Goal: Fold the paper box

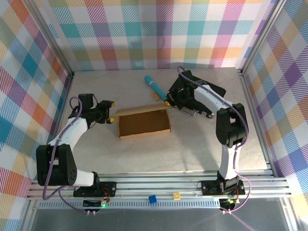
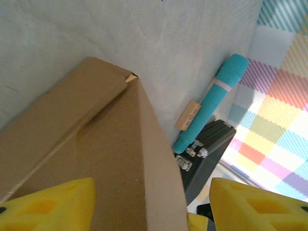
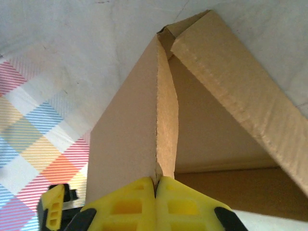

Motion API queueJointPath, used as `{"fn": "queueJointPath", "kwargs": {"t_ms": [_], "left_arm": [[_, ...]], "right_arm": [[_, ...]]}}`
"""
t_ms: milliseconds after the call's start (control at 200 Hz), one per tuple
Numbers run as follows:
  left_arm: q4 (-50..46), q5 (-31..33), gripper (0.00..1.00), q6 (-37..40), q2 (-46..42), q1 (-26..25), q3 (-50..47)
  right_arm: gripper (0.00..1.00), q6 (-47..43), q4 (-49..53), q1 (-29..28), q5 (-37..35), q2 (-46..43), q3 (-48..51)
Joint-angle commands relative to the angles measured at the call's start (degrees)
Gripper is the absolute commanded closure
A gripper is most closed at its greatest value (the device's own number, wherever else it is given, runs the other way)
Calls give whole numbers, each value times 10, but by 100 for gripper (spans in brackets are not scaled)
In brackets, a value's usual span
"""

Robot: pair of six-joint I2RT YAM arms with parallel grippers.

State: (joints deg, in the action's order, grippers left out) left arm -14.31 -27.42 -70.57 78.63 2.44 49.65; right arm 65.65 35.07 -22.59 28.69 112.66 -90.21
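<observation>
Bright checked walls stand around a pale surface [image 1: 192, 149]. The paper box [image 1: 144, 123] lies in the middle, open on top, with its walls up. The right claw [image 3: 156, 185] is pinched tight on the right end of the raised back flap, likely to hold it up. The left claw [image 1: 110, 111] is at the other end, fingers apart with a wall between them, maybe ready to squeeze. A blue-green tube [image 2: 214, 101] and a black case [image 2: 207, 154] lie behind.

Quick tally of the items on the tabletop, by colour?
Brown: 1, paper box
Teal: 1, tube
Black: 1, case
Tan: 1, small block
Total: 4
</observation>
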Motion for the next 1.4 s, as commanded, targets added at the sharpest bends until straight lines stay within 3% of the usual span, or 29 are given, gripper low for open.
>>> {"fn": "queueJointPath", "kwargs": {"t_ms": [0,170,450,595,720,910,1050,1225,1395], "left_arm": [[-102,-2,38,124,-20,9,16],[-171,35,38,208,-53,13,28],[-243,10,38,242,-120,-38,27],[-243,16,43,241,-141,-49,-18],[-211,13,50,234,-132,-55,-30],[-252,47,51,290,-96,-78,-29],[-229,58,51,295,-90,-88,-66],[-218,86,52,312,-57,-102,-86],[-196,103,53,315,-48,-108,-106]], "right_arm": [[100,-65,-8,-6,-39,-36,52],[100,-117,-13,-17,-61,-42,70],[100,-184,24,-37,-111,-38,66],[100,-199,33,-39,-120,-31,59],[100,-209,41,-40,-124,-26,47],[100,-228,65,-43,-135,-11,27],[100,-244,91,-46,-144,2,9],[80,-269,136,-47,-158,14,-22],[77,-294,164,-47,-158,16,-45]]}}
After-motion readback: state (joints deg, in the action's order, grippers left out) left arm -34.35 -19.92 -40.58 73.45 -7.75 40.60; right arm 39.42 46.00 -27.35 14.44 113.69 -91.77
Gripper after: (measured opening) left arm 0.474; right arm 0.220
